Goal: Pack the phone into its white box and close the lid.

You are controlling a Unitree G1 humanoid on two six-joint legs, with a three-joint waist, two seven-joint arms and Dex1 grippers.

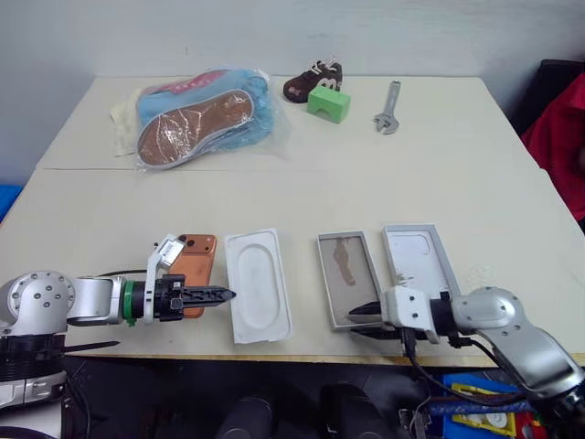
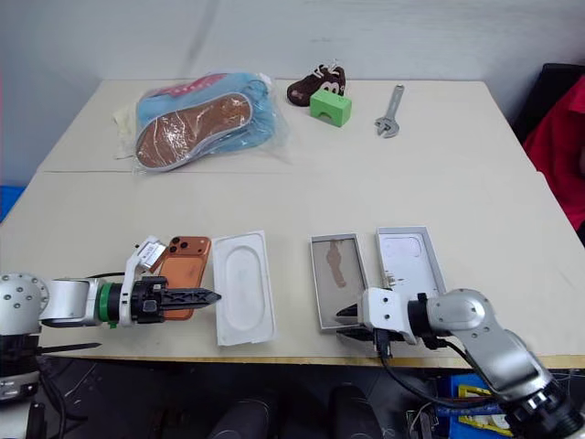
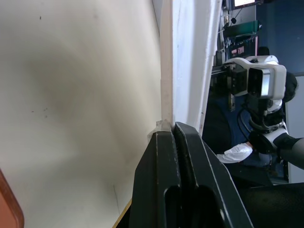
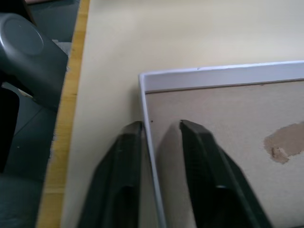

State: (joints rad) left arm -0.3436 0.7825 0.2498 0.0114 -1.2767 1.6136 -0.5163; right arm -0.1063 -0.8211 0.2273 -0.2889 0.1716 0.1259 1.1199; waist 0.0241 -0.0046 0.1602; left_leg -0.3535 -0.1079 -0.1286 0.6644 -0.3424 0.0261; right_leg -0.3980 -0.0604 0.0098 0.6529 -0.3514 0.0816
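I am looking down on a beige rectangular table [image 1: 302, 183] standing against a pale wall, with four flat items lying in a row along its near edge: one slim orange-copper phone [image 1: 194, 260], one white insert with an oval recess [image 1: 257, 283], one grey-floored white box [image 1: 347, 277] and one all-white lid [image 1: 418, 259]. At the far side one bagged pair of blue slippers [image 1: 201, 114], one small brown shoe [image 1: 313, 80], one green block [image 1: 329, 101] and one metal wrench [image 1: 388, 107] are lying. My left gripper [image 1: 219, 294] is clenched on the left edge of the insert, while my right gripper [image 4: 159, 142] is straddling the box's near rim, one finger inside, one outside.
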